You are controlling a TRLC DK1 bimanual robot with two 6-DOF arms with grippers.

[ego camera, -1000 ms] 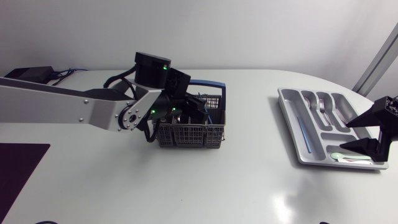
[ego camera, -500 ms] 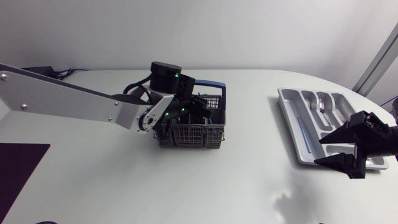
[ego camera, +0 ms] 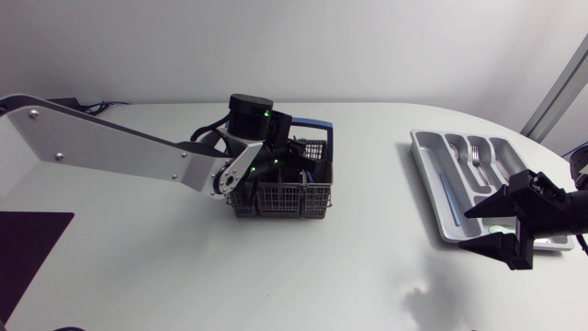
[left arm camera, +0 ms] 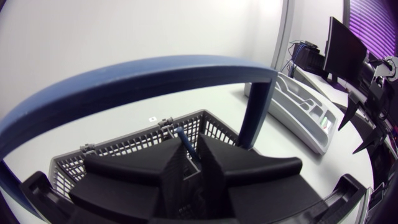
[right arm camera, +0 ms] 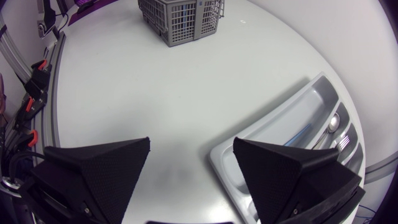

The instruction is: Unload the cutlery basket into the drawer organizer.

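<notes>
The grey mesh cutlery basket (ego camera: 280,199) with a blue handle (left arm camera: 124,78) stands mid-table. My left gripper (ego camera: 292,158) is down inside it; in the left wrist view its fingers (left arm camera: 140,171) press from both sides on a blue-handled utensil (left arm camera: 185,142). The grey drawer organizer (ego camera: 424,140) lies at the right, holding forks (ego camera: 478,154), a blue-handled piece (ego camera: 446,195) and a green-and-white piece (ego camera: 501,230). My right gripper (ego camera: 466,229) hangs open and empty over the table at the organizer's (right arm camera: 280,132) near left corner, pointing toward the basket (right arm camera: 180,22).
A black mat (ego camera: 28,253) lies at the table's front left. Bare white tabletop (ego camera: 377,239) stretches between basket and organizer.
My left gripper has sunk deeper into the basket and closed on the blue handle. My right gripper has moved off the organizer toward the front and left.
</notes>
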